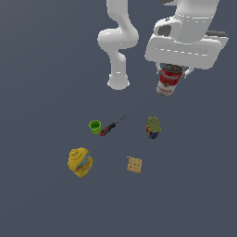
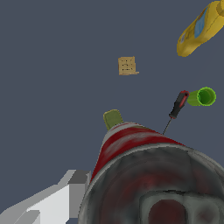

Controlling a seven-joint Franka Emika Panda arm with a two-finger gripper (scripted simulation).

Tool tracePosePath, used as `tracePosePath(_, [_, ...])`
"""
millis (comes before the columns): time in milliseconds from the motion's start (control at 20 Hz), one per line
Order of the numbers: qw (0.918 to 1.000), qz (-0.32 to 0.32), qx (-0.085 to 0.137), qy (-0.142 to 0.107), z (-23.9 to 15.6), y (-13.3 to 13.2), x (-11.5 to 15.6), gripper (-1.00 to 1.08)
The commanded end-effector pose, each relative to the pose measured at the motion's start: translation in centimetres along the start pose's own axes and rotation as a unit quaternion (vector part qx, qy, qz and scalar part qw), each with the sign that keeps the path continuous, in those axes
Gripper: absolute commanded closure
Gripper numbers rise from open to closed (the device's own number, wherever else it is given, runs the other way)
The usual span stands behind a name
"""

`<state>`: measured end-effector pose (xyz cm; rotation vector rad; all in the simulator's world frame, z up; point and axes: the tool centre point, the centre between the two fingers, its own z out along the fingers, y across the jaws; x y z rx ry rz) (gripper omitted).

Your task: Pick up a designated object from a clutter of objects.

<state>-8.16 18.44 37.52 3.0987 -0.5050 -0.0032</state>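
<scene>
Red-white can point(image 1: 169, 80) up in the air, upper right of the exterior view, hanging just under the big white hand point(image 1: 175, 70) and well apart from the dark desk point(image 1: 41, 203). Hand pinching the can near its top end, fingers mostly hidden behind the white body. Fills the lower part of the wrist view too point(image 2: 144, 175), grey metal lid close up, red and white stripes behind it. Looks stiff and hard, a metal tin, not soft, not easy to break. Probably a bit heavy if full. Smooth round sides, so maybe slippery; best squeezed across the round middle, flat pads on both sides, held tight and kept from tipping. Label red on top, white below, with pale marks on the red part like writing, but too blurry to read. No brand name clear enough to tell. Down on the desk, the rest of the clutter: green cup point(image 1: 95, 126) just beside a red-handled screwdriver point(image 1: 112, 126), green-blue boxy tin to the right, yellow container point(image 1: 80, 162) with a blue band at lower left, tan cracker-like square point(image 1: 134, 165) near the bottom middle. No words readable on those either.
</scene>
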Motion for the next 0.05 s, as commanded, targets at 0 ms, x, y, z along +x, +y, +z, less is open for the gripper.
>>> tracePosePath(0, [1.0, 0.001, 0.001, 0.001, -0.37, -0.15, -0.09, 1.08])
